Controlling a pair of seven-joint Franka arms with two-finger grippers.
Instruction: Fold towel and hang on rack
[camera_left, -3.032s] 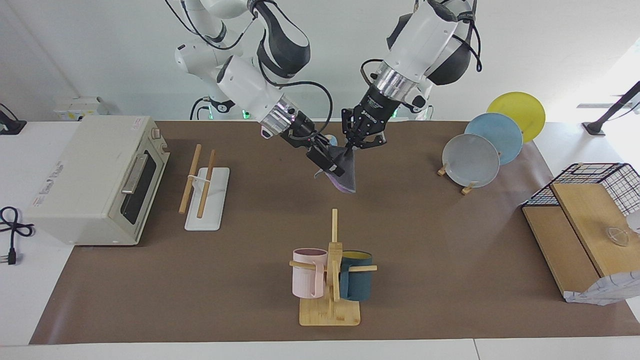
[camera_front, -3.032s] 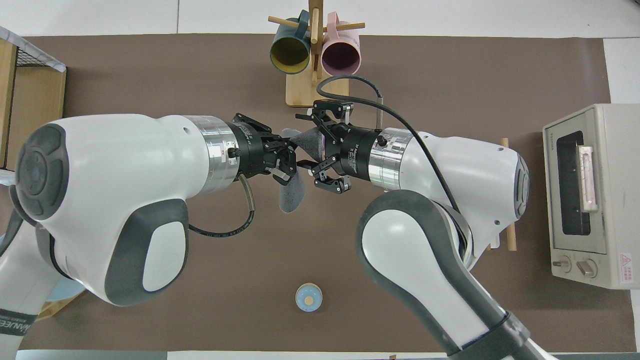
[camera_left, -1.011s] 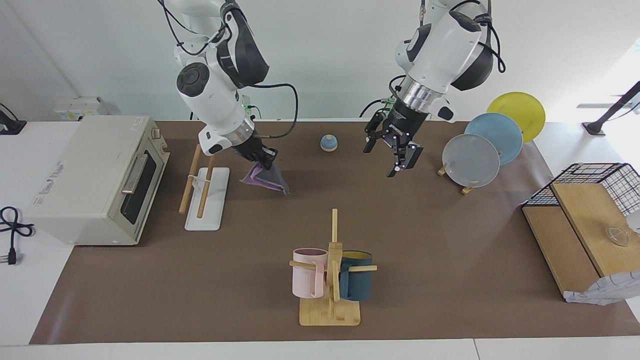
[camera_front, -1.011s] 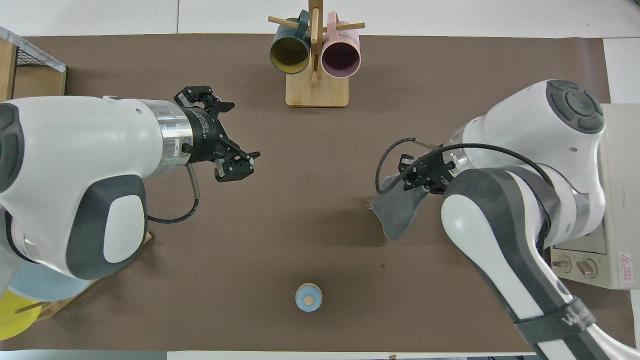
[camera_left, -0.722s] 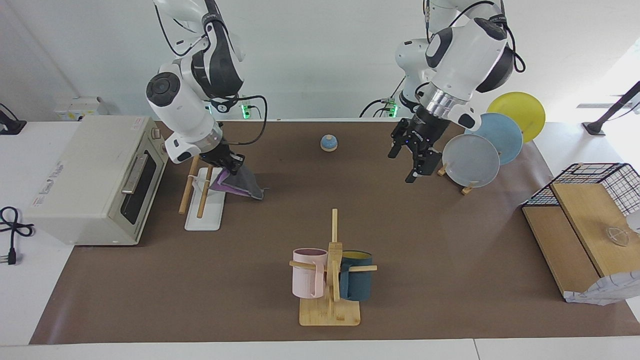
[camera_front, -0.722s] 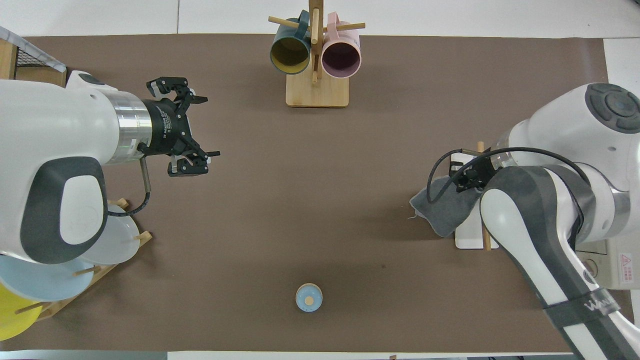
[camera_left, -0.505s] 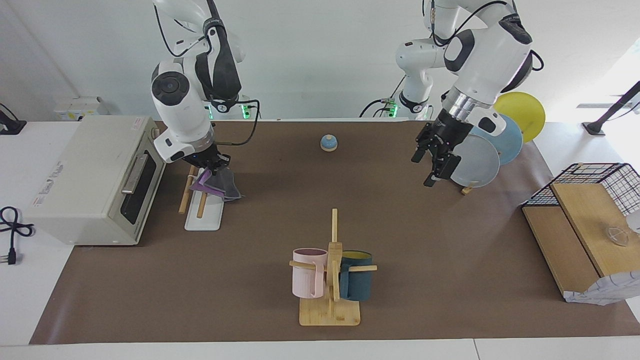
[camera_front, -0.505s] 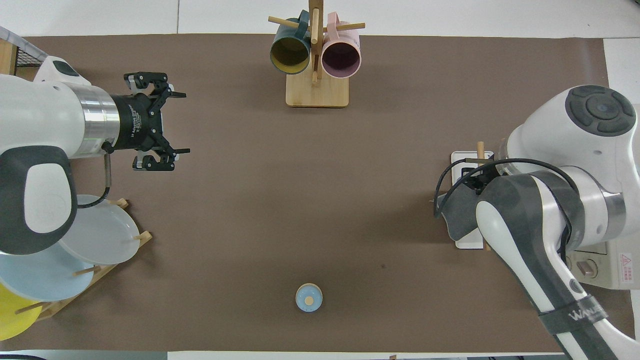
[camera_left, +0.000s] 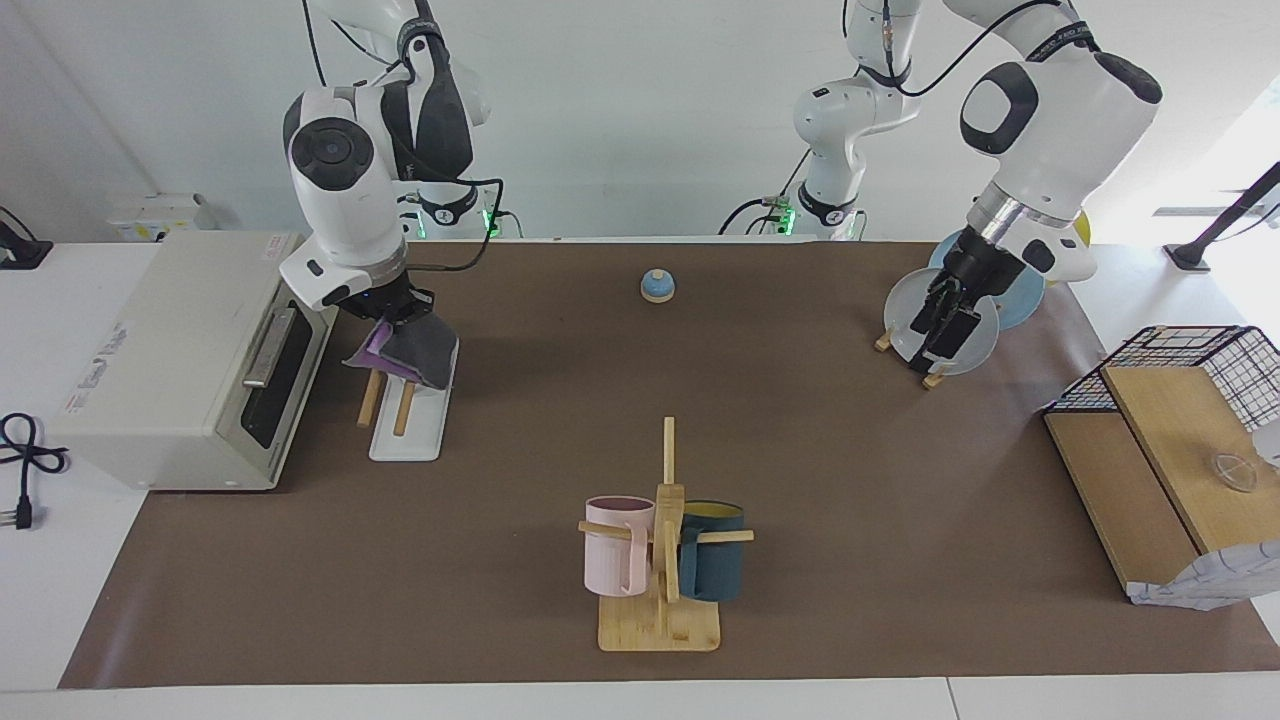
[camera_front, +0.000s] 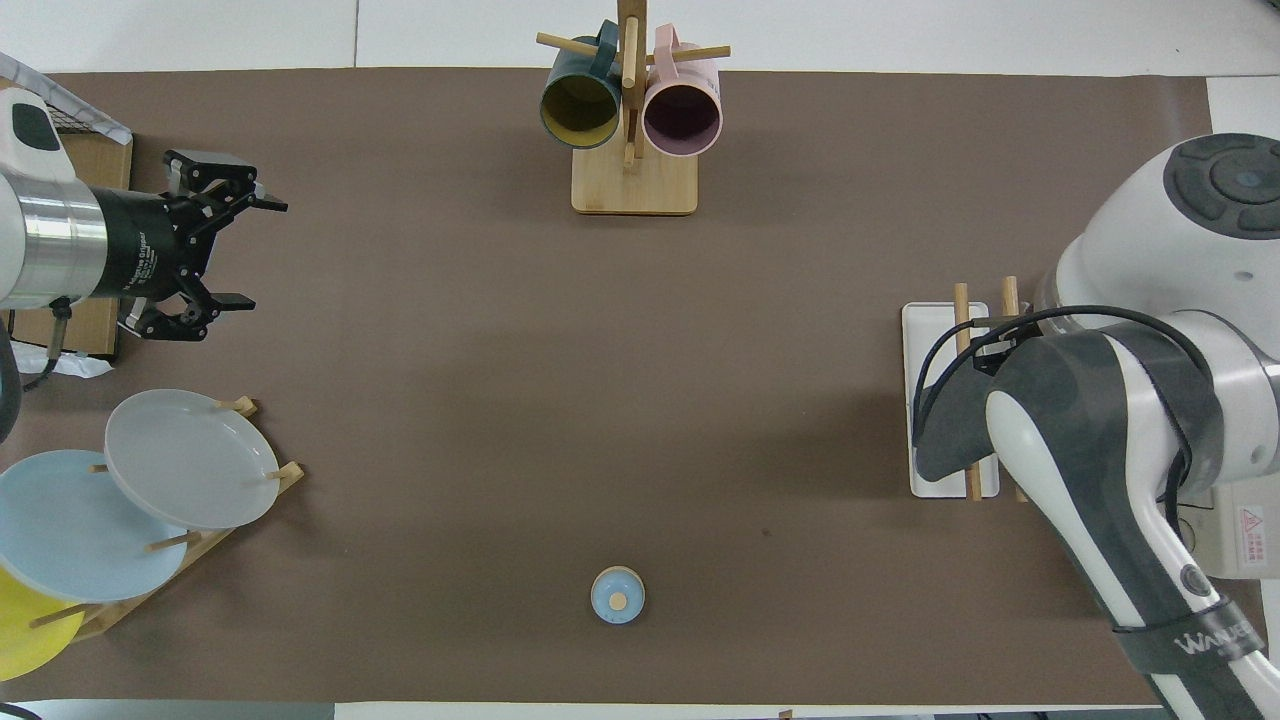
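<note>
The folded towel (camera_left: 410, 352) — dark grey outward, a purple edge showing — hangs from the right gripper (camera_left: 397, 310) directly over the rack (camera_left: 412, 400), draping across the middle of its two wooden rods; whether the cloth already rests on the rods cannot be told. The right gripper is clamped on the towel's top edge, above the middle of the rack. The rack stands on the brown surface (camera_left: 800, 480) just beside the toaster oven (camera_left: 190, 360), at the right arm's end.

Well apart from the rack, toward the left arm's end, the left gripper (camera_front: 215, 250) hangs in the air with its fingers spread wide and nothing between them, over the surface beside the plate stand (camera_left: 945, 310) with its grey, blue and yellow plates. A small blue bell (camera_left: 657, 286) sits nearer to the robots than the rack's middle, toward the centre of the surface. The mug tree (camera_left: 662, 560) — one pink mug, one dark teal — stands farther from the robots than the rack. A wire basket on wooden boards (camera_left: 1180, 420) lies at the left arm's end, well apart from the rack.
</note>
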